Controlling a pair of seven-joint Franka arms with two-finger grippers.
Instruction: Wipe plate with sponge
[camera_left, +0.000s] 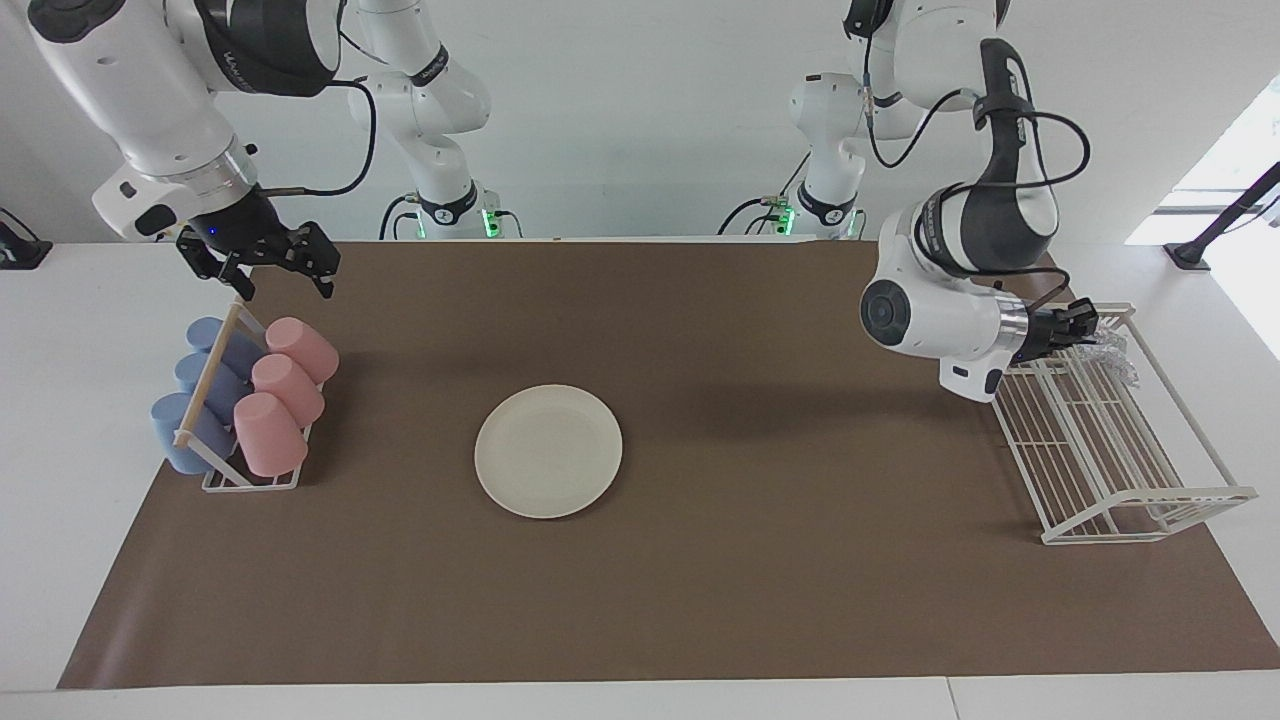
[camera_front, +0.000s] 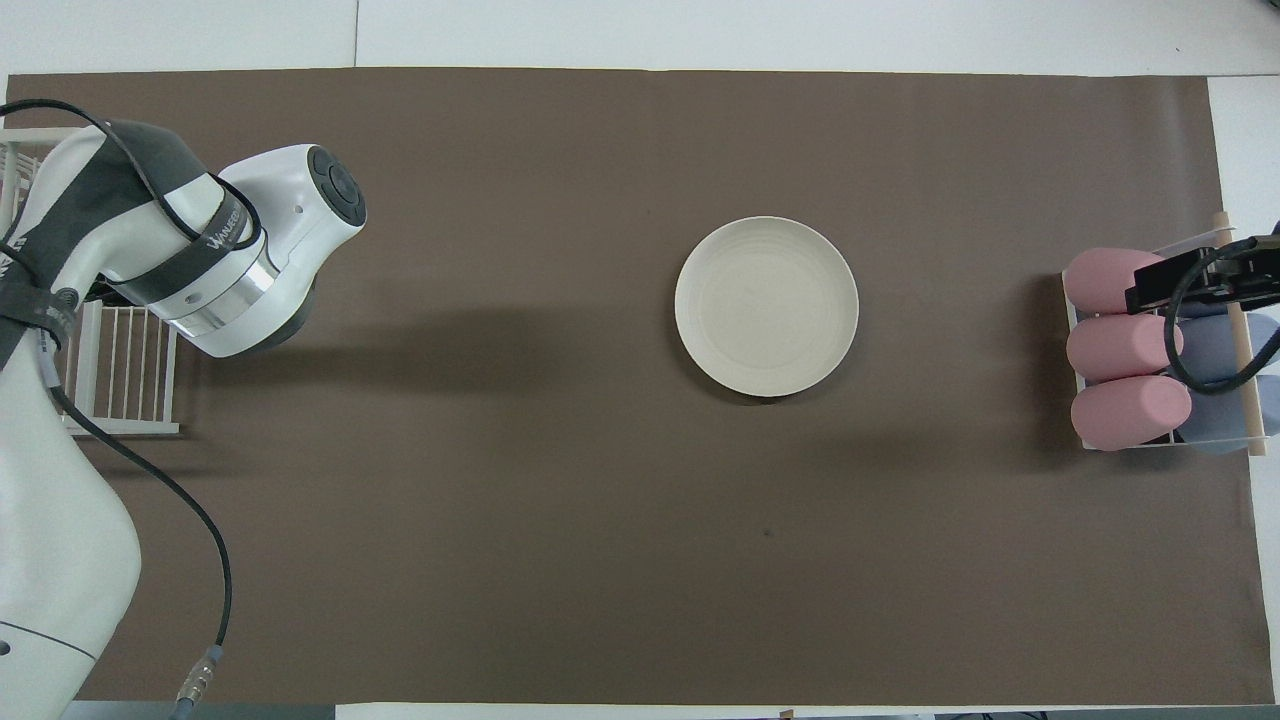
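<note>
The round cream plate (camera_left: 548, 451) (camera_front: 766, 306) lies flat on the brown mat near the table's middle, with nothing on it. My left gripper (camera_left: 1088, 326) points sideways over the white wire rack (camera_left: 1130, 500), at the rack's end nearer to the robots. It is shut on the silvery speckled sponge (camera_left: 1114, 354), which hangs among the rack's top wires. In the overhead view the left arm hides both. My right gripper (camera_left: 285, 289) hangs open and holds nothing, above the end of the cup holder (camera_left: 250, 480) nearer to the robots.
The cup holder, at the right arm's end of the table, carries pink cups (camera_left: 285, 378) (camera_front: 1125, 345) and blue cups (camera_left: 185, 425) lying on their sides. The wire rack (camera_front: 120, 380) stands at the left arm's end. The brown mat (camera_left: 800, 560) covers most of the table.
</note>
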